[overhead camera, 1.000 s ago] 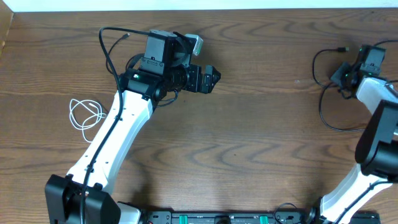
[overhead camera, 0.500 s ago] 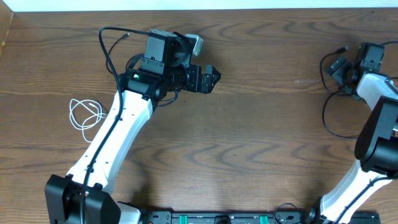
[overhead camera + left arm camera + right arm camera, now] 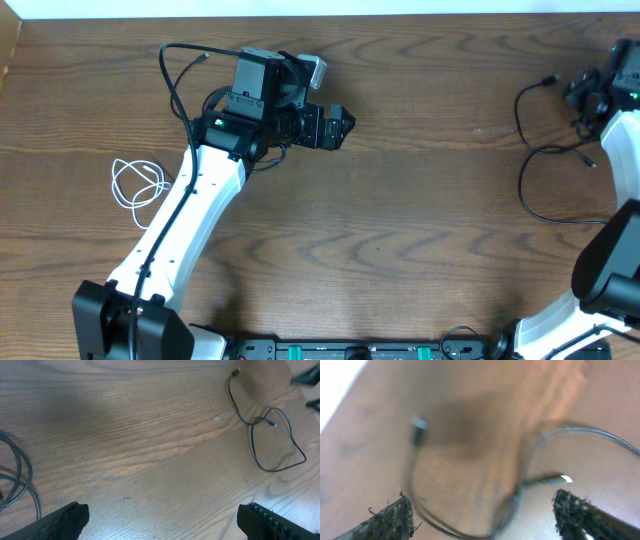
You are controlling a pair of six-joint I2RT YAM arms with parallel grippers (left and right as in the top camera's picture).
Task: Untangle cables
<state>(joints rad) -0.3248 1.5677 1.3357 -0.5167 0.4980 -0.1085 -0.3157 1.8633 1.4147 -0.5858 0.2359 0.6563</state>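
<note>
Overhead cam shows a thin white cord (image 3: 135, 185) coiled in loose loops on the brown wooden table (image 3: 400, 230), just beside the left arm (image 3: 190, 210). A thin black cord (image 3: 168, 75) with a small plug loops out by that arm's wrist. Next over, the left gripper (image 3: 162, 510) hangs wide open with nothing in it. Far right, a second thin black cord (image 3: 540, 150) lies in loose curves, and the right gripper (image 3: 480, 505) hovers over it with its fingers spread and empty. That wrist view is pretty blurry though.

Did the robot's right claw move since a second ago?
Yes. Seen from overhead, the right gripper has slid to the right, out toward the side of the picture, and a little nearer the far edge of the table.
</note>
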